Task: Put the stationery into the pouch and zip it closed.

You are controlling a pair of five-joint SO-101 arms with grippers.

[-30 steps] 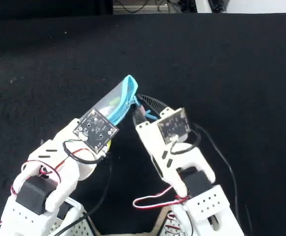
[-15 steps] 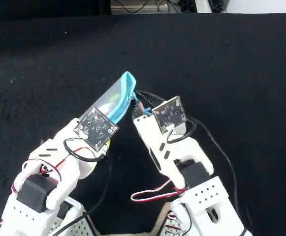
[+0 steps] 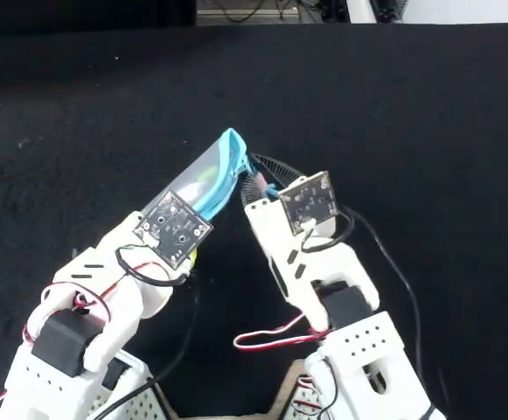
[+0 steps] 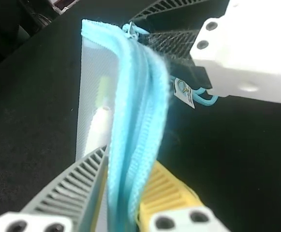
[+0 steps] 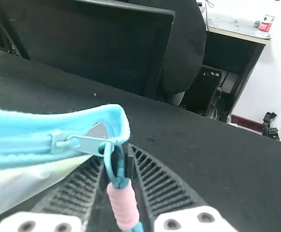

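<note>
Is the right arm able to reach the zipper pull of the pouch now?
Likely yes: the right tool looks shut on the cord of the zipper pull; nothing blocks the way.

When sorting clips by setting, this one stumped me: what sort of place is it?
Likely an office or lab bench: a black-covered table, a dark monitor-like screen, and a desk by a white wall.
</note>
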